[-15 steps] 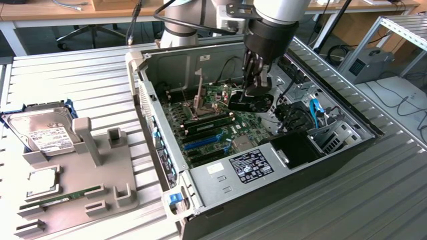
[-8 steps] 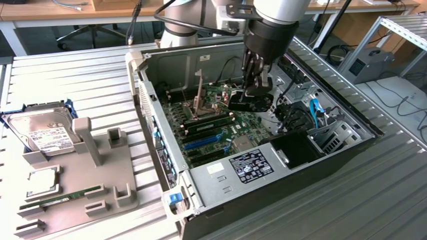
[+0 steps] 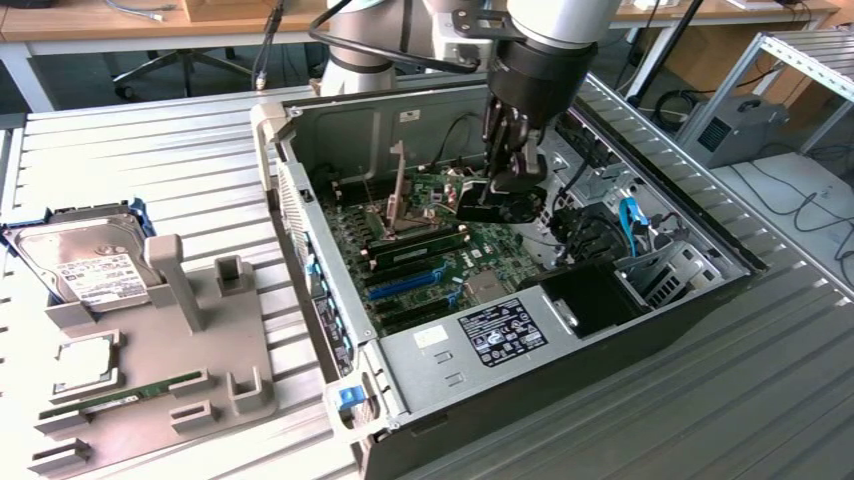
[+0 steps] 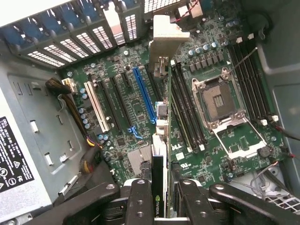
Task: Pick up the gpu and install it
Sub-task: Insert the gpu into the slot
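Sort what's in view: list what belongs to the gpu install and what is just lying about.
Job in hand: gpu, held in the gripper; motherboard; computer case.
Lying about: hard drive; memory stick; processor chip; grey tray.

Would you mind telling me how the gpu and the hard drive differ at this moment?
The gpu is clamped in the gripper over the motherboard inside the open case; the hard drive rests on the gray holder outside it, at the exterior view's left. The gpu is black and held on edge; the hard drive is silver, white label facing up. Both are flat rectangular computer parts.
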Robot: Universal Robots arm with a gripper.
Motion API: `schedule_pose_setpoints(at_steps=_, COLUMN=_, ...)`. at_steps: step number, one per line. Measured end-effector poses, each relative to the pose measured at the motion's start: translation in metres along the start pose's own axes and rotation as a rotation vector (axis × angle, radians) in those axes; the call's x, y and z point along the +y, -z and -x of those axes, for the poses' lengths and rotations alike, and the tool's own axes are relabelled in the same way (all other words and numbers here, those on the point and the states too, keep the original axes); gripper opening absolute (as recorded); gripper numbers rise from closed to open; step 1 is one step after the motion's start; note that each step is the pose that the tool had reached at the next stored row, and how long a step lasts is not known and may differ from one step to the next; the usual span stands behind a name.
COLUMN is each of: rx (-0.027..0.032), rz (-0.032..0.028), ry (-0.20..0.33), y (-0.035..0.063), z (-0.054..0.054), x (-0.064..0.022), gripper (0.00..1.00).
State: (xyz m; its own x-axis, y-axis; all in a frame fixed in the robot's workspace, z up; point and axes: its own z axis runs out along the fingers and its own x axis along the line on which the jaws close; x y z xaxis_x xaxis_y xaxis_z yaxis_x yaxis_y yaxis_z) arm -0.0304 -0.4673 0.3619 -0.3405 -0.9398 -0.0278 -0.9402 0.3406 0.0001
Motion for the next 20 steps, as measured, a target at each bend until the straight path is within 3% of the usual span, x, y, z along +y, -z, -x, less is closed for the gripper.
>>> schedule_pose_setpoints(at_steps=20, rx=0.0000, rz=0.0023, ry=0.082, y=0.0000, z=0.0000, x=0.0000, gripper=0.26)
